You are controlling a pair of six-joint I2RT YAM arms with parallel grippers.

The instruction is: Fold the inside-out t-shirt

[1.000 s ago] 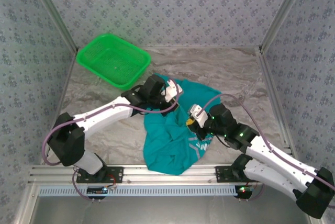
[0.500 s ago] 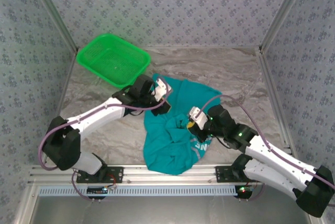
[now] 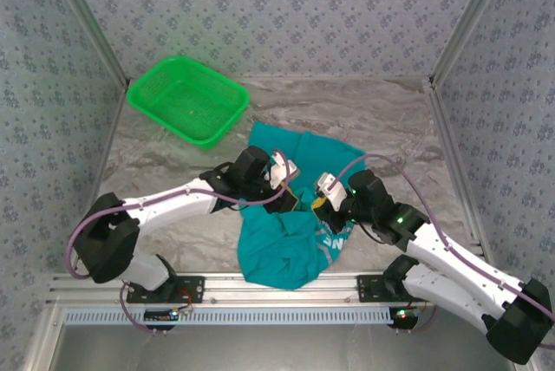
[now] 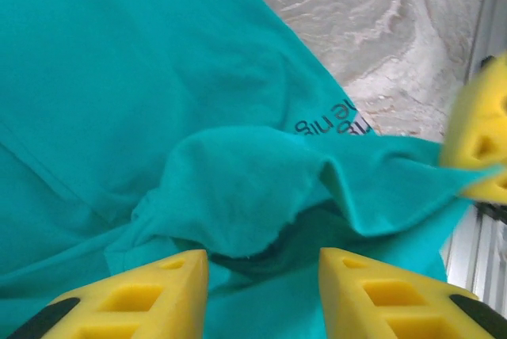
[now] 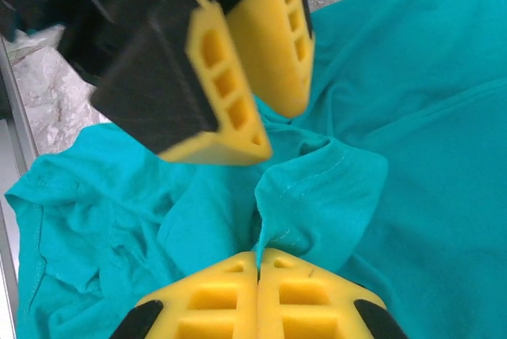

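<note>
The t-shirt (image 3: pixel 282 250) lies crumpled beneath both grippers. The right gripper (image 5: pixel 258 258) is clamped tight on a raised fold of it. Just beyond that fold, the left gripper (image 4: pixel 263 253) stands partly open, gripping nothing. The basket (image 3: pixel 186 100) sits well behind the left gripper.

Dark print (image 4: pixel 325 123) on t-shirt (image 4: pixel 142 70) — upside-down, unreadable; white lettering (image 3: pixel 330 242) — too small.

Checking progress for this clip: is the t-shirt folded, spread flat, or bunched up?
Bunched up. The t-shirt lies crumpled, and the shut right end effector pinches a raised ridge of its cloth.
</note>
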